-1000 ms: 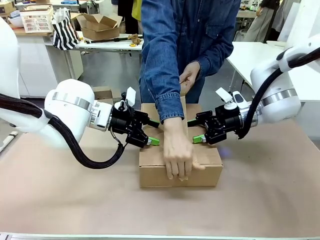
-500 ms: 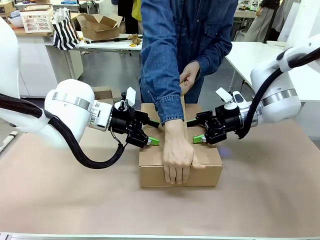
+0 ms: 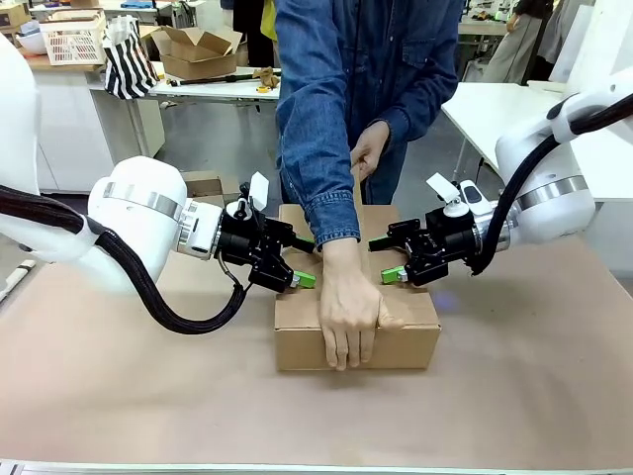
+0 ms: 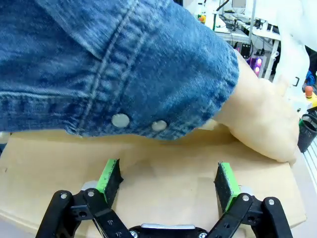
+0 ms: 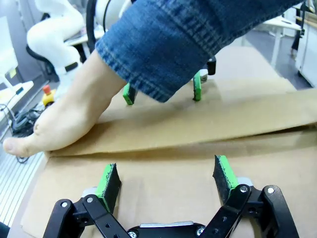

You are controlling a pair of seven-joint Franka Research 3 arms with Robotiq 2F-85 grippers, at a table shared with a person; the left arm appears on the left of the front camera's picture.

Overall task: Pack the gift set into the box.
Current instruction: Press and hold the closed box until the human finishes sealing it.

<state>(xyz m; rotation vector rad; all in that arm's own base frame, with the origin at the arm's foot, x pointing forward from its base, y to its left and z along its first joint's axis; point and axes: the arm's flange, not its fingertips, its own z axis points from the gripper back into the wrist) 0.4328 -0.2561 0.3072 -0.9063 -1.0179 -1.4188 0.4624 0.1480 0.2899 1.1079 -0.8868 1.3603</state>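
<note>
The box (image 3: 410,309) lies mid-table with its flaps down. A person's hand (image 3: 348,307) presses on its top, fingers curled over the front edge. My left gripper (image 3: 302,262) hovers open over the box's left side, and the left wrist view has its pads (image 4: 111,174) above the cardboard (image 4: 54,158), close under the denim sleeve (image 4: 124,64). Open as well, my right gripper (image 3: 386,258) hangs over the right side, its fingers (image 5: 224,173) just above the top flap (image 5: 208,124). The gift set is hidden.
The brown tabletop (image 3: 148,396) has free room all round the box. Behind the person stand a white table (image 3: 495,109), an open carton (image 3: 198,49), a striped bag (image 3: 129,64) and a white lattice basket (image 3: 71,40).
The person's hand has slid a little toward the box's front edge and curled over it; their other hand rose slightly. Both arms stayed where they were.
</note>
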